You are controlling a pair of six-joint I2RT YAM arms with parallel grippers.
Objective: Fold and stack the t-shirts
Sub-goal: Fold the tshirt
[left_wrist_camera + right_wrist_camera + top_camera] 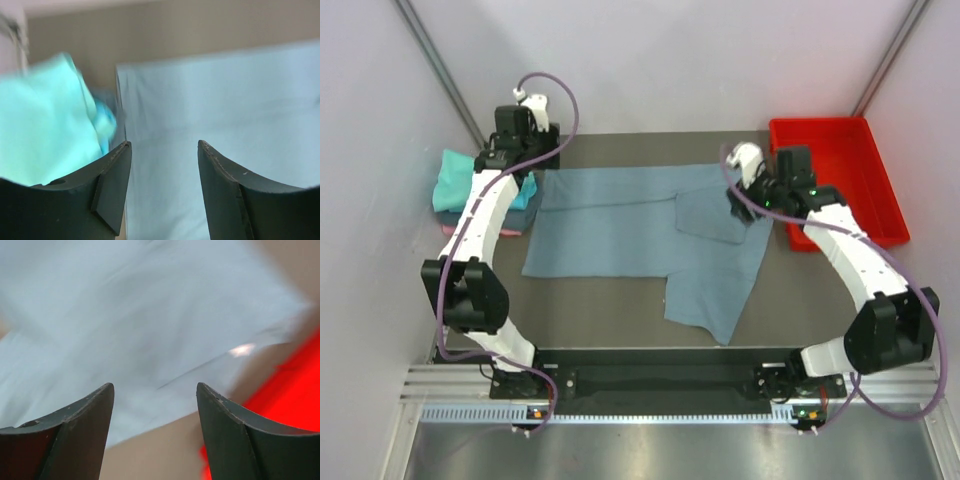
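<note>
T-shirt (620,225) below left hand (162,145), right hand (155,387)

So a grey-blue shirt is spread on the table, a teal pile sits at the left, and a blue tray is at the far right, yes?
Nearly. The tray is red, not blue, as the top external view shows. The grey-blue shirt does lie spread on the table, with the teal pile at the left.

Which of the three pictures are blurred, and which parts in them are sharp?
Top external: sharp, evenly lit; the grey-blue t-shirt and red tray are clear. Left wrist: the left hand is sharp, the grey-blue cloth and teal t-shirt behind it soft. Right wrist: the most blurred; cloth and tray smear, only the right hand is crisp.
</note>
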